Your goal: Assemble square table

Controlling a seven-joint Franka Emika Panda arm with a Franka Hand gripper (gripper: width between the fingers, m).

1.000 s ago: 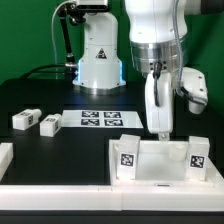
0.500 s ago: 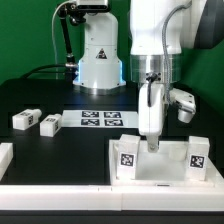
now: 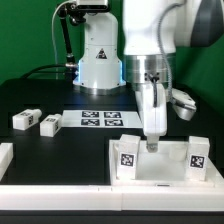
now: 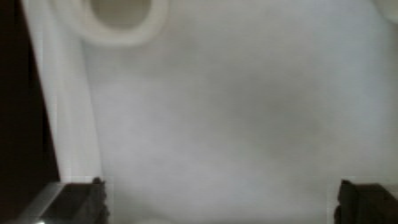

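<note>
The square table's slab (image 3: 165, 168) reads as smooth, matt white plastic; leg blocks (image 3: 25, 119) near the marker board (image 3: 103, 118) look the same, on a matt black tabletop (image 3: 60, 150).

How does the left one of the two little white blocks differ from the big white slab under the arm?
Size: the slab is far bigger than the block.
Place: the block lies toward the exterior view's left, away from the arm; the slab sits right below the end effector.
Shape: the slab has a round socket; no hole shows on the block.
Both are white and rest on the black table.
</note>
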